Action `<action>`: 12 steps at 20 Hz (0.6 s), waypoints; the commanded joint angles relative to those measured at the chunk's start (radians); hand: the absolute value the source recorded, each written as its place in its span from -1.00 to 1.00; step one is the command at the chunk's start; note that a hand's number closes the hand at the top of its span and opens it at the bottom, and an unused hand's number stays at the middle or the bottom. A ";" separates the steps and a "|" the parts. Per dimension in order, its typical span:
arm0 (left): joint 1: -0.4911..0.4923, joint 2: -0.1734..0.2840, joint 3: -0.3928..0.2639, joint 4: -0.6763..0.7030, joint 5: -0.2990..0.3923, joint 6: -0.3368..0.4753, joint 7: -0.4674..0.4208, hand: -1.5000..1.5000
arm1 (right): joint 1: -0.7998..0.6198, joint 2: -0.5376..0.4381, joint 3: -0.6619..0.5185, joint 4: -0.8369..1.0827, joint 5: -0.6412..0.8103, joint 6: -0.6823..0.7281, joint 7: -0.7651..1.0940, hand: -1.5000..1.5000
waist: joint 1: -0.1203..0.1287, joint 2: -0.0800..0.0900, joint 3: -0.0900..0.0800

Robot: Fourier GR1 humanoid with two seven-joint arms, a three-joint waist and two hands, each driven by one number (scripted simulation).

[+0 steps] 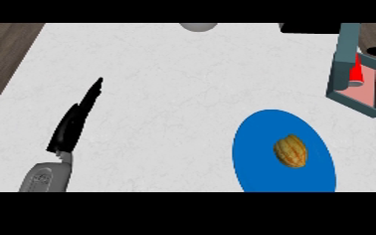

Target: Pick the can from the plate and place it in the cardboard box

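A blue plate lies on the white counter at the lower right, cut off by the view's lower edge. On it rests an orange-brown ribbed object shaped like a small gourd; no can stands on the plate. At the right edge is a box with teal walls and a pink floor. A red can-like thing sits inside the box, partly hidden by its wall. My left hand shows at the left with fingers straight, far from both plate and box, holding nothing. My right hand does not show.
A grey rounded object sits at the counter's far edge, middle. A black shape lies at the far right, behind the box. Dark wood floor shows beyond the counter's left edge.
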 commanded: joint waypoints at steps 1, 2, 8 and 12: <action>-0.049 -0.007 0.011 0.061 -0.002 0.008 -0.007 0.00 | 0.022 -0.041 -0.091 0.042 -0.108 -0.042 -0.126 -1.00 | -0.013 0.002 -0.001; -0.045 -0.002 0.019 0.057 -0.016 0.032 -0.022 0.00 | 0.046 -0.026 -0.108 0.080 -0.128 -0.071 -0.173 -1.00 | -0.007 0.002 0.000; 0.053 -0.046 -0.037 -0.037 -0.026 0.031 -0.013 0.00 | 0.111 -0.138 -0.202 0.180 -0.249 -0.036 -0.368 -1.00 | 0.003 0.000 0.001; 0.021 -0.001 0.011 -0.050 0.014 -0.007 0.006 0.00 | 0.197 -0.235 -0.271 0.234 -0.320 0.029 -0.462 -1.00 | -0.001 0.001 0.002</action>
